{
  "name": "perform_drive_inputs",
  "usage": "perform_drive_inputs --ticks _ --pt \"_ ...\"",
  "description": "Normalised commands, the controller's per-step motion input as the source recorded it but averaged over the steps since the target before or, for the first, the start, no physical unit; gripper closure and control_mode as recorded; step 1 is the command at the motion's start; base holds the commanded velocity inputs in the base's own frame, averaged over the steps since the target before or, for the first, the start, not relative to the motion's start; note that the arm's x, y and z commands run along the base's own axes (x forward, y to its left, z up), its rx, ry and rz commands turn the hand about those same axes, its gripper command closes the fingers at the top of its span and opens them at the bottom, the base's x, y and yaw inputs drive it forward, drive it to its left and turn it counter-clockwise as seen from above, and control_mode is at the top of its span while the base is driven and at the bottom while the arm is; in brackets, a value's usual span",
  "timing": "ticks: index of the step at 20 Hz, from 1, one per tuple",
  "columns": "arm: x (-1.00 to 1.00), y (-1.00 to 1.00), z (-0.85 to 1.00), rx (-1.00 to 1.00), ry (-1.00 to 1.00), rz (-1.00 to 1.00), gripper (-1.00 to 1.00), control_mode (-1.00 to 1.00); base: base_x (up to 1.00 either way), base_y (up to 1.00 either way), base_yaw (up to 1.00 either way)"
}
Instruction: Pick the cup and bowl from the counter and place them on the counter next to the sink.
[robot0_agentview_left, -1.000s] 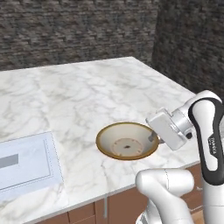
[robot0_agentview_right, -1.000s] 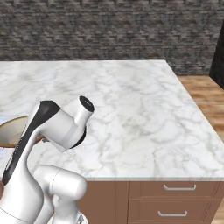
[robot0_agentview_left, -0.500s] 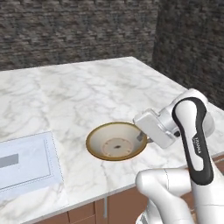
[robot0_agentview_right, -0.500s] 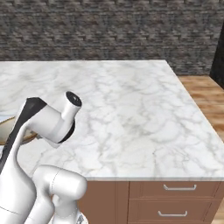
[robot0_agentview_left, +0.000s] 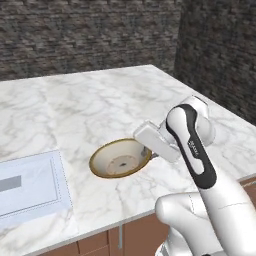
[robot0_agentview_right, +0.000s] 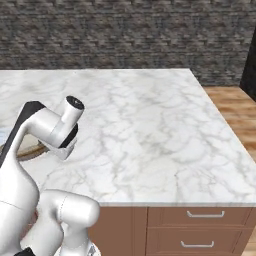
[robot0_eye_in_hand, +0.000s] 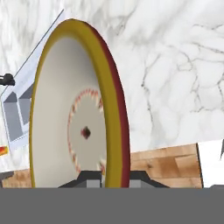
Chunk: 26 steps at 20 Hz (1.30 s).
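The hand (robot0_eye_in_hand: 109, 178) is clamped on the rim of the bowl (robot0_eye_in_hand: 74, 113): in the hand view one dark fingertip (robot0_eye_in_hand: 89, 177) sits inside the rim and the other outside it, with the golden-brown edge pinched between them. From the hand the bowl stretches straight ahead, its cream inside with a ring of reddish marks facing one way and its dark red underside the other.

In the left base view the hand (robot0_agentview_left: 150, 150) reaches the near right edge of the bowl (robot0_agentview_left: 120, 158), which spreads away from it to the left, open side up and tilted over the counter (robot0_agentview_left: 100, 100), higher on the side by the hand. Whether the bowl's base touches the marble or hangs just above it, I cannot tell. In the right base view a sliver of the bowl (robot0_agentview_right: 27, 151) peeks out from behind the arm, just beyond the wrist.

Past the bowl, farther from the hand on the same side, lies the sink (robot0_agentview_left: 30, 185), a pale rectangular basin let into the counter; the bowl is near its right edge but apart from it. In the hand view a corner of the sink (robot0_eye_in_hand: 19, 109) shows beyond the bowl's inner face.
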Motion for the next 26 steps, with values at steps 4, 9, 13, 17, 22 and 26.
perform_drive_inputs --ticks 4,9,13,17,22,26 --pt "0.61 0.48 -0.04 -0.14 0.23 0.0 1.0 -1.0 0.0 0.0 0.0" --pt "0.24 0.34 0.0 -0.08 0.13 0.0 1.0 -1.0 0.0 0.0 0.0" --pt "0.42 0.01 0.0 0.0 0.03 0.0 1.0 -1.0 0.0 0.0 0.0" --pt "0.7 0.01 -0.09 0.0 0.0 0.0 1.0 -1.0 0.0 0.0 0.0" --pt "0.42 0.12 -0.23 0.0 -0.14 0.0 1.0 -1.0 0.0 0.0 0.0" --pt "0.03 0.23 -0.13 0.0 -0.3 0.0 1.0 -1.0 0.0 0.0 0.0"
